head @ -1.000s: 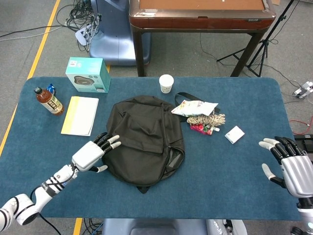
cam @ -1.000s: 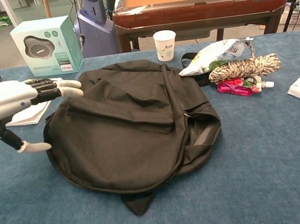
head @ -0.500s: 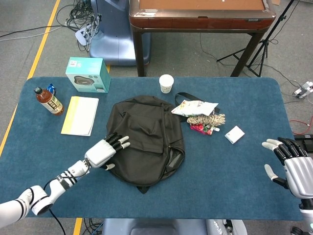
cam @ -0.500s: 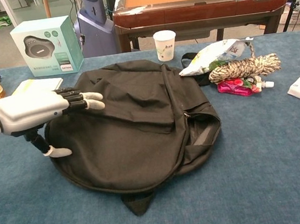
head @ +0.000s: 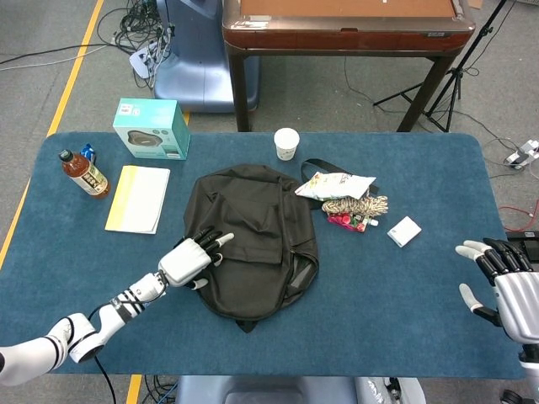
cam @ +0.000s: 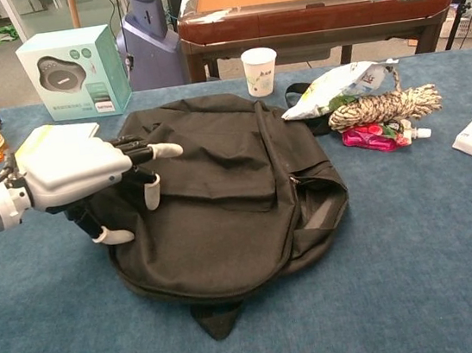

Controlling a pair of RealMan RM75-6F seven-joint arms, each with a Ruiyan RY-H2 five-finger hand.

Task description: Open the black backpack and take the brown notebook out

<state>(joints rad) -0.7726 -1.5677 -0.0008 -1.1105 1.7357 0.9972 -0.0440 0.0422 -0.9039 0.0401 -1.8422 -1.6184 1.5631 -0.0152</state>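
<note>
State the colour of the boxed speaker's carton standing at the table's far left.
The speaker carton is light teal with a white side panel, seen best in the chest view.

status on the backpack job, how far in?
Early. Nothing done: the black fabric backpack lies flat with an open side pocket showing, and no brown notebook is visible. In hand: the left hand is over the bag's left side, fingers closing. The right hand is open near the table's right edge. Left: unzip, extract notebook.
</note>
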